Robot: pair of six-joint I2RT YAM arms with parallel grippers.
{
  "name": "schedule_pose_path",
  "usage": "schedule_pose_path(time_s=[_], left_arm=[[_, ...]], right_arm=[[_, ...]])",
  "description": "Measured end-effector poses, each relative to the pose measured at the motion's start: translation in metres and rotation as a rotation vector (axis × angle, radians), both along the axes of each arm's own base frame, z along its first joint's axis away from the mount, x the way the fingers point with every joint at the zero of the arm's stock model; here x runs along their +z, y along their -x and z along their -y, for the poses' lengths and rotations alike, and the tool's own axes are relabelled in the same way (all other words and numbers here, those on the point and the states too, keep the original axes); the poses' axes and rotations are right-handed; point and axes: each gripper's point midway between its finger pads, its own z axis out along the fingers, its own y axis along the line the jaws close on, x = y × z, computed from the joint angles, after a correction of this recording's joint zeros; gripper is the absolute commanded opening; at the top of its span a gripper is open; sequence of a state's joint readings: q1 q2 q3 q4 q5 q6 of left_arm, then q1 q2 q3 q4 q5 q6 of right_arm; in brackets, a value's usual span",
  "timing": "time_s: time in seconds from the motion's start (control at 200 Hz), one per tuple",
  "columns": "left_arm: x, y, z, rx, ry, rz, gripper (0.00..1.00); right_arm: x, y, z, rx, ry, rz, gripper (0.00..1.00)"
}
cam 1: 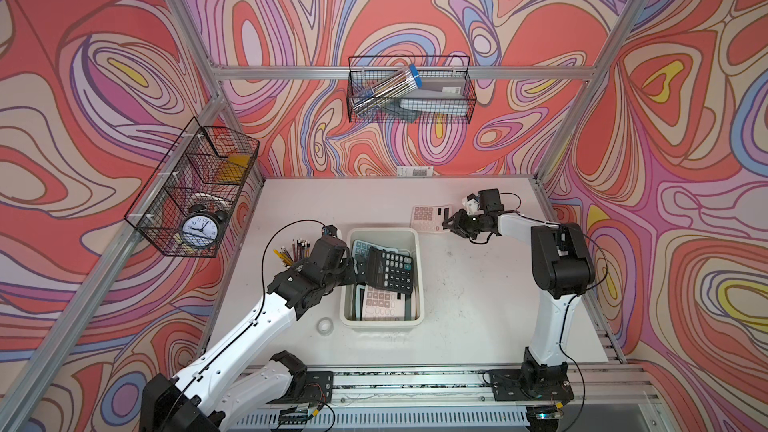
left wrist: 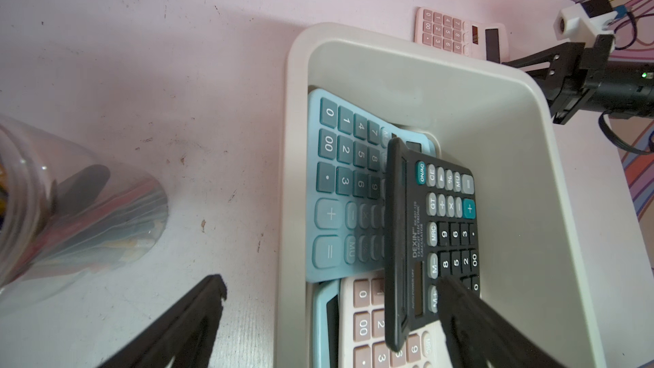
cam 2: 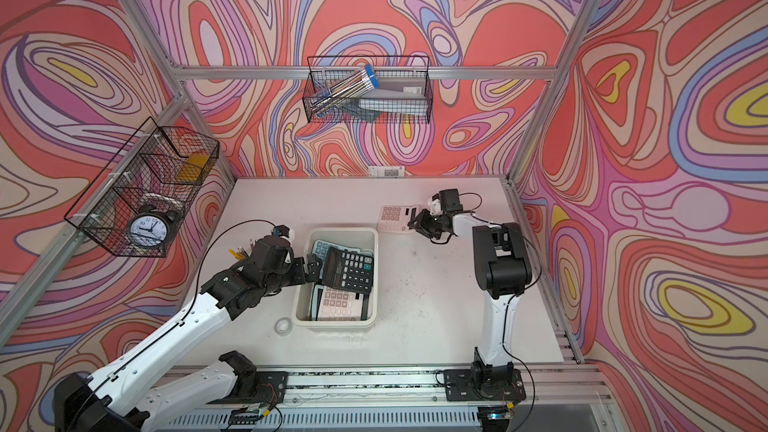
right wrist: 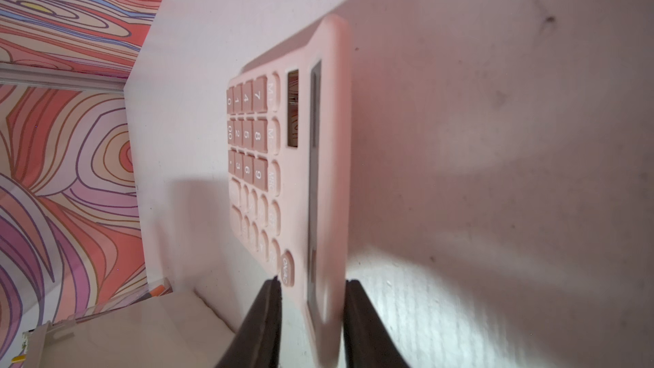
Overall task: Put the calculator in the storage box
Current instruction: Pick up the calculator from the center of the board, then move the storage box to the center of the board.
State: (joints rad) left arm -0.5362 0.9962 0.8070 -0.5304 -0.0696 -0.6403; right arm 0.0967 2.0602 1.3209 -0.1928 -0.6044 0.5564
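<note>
A pink calculator (cam 1: 426, 218) (right wrist: 300, 157) lies on the white table behind the off-white storage box (cam 1: 380, 326) (left wrist: 495, 136). My right gripper (cam 1: 446, 222) (right wrist: 312, 282) is closing on its display end, one finger on the key face and one underneath. In the box a black calculator (cam 1: 390, 270) (left wrist: 442, 228) leans tilted on a blue calculator (left wrist: 339, 185) and a cream one (left wrist: 368, 316). My left gripper (cam 1: 359, 270) (left wrist: 332, 282) hangs open across the box's left rim, holding nothing. One of its fingers (left wrist: 470, 316) is in front of the black calculator's keys.
A clear jar of pencils (cam 1: 291, 251) stands left of the box, close to my left arm. A roll of clear tape (cam 1: 325, 325) lies by the box's near left corner. Black wire baskets hang on the left wall (cam 1: 195, 189) and the back wall (cam 1: 409, 89).
</note>
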Motion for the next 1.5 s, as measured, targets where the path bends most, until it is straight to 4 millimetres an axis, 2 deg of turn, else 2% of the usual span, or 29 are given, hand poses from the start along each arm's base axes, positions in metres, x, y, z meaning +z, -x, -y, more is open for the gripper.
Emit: schedule_pose_path(time_s=[0.26, 0.401, 0.501, 0.636, 0.771, 0.966, 1.142, 1.257, 1.497], left_arm=[[-0.001, 0.004, 0.001, -0.003, 0.022, -0.001, 0.99], [-0.002, 0.006, 0.001, -0.004, 0.035, -0.001, 0.99], [-0.001, 0.008, 0.002, -0.006, 0.046, 0.001, 0.99], [0.004, 0.009, 0.002, -0.002, 0.063, 0.014, 0.99], [0.008, 0.011, 0.0, 0.004, 0.076, 0.025, 0.99], [0.002, 0.016, -0.003, 0.009, 0.063, -0.007, 0.96], [-0.009, 0.023, -0.005, 0.008, 0.043, -0.06, 0.87], [-0.016, 0.025, -0.005, 0.011, 0.035, -0.092, 0.69], [-0.037, 0.031, -0.005, 0.009, 0.015, -0.158, 0.46]], right_arm=[[0.001, -0.002, -0.004, -0.002, -0.032, -0.003, 0.07], [-0.002, 0.004, -0.004, -0.006, -0.04, -0.018, 0.02], [0.004, 0.011, -0.003, -0.008, -0.043, -0.019, 0.0], [0.027, 0.019, 0.0, -0.021, -0.048, 0.012, 0.0], [0.064, 0.024, 0.01, -0.054, -0.05, 0.078, 0.0], [0.112, 0.035, 0.028, -0.121, -0.04, 0.163, 0.0], [0.132, 0.05, 0.037, -0.157, -0.022, 0.179, 0.0], [0.139, 0.06, 0.039, -0.17, -0.013, 0.176, 0.0], [0.155, 0.077, 0.046, -0.197, 0.013, 0.18, 0.0]])
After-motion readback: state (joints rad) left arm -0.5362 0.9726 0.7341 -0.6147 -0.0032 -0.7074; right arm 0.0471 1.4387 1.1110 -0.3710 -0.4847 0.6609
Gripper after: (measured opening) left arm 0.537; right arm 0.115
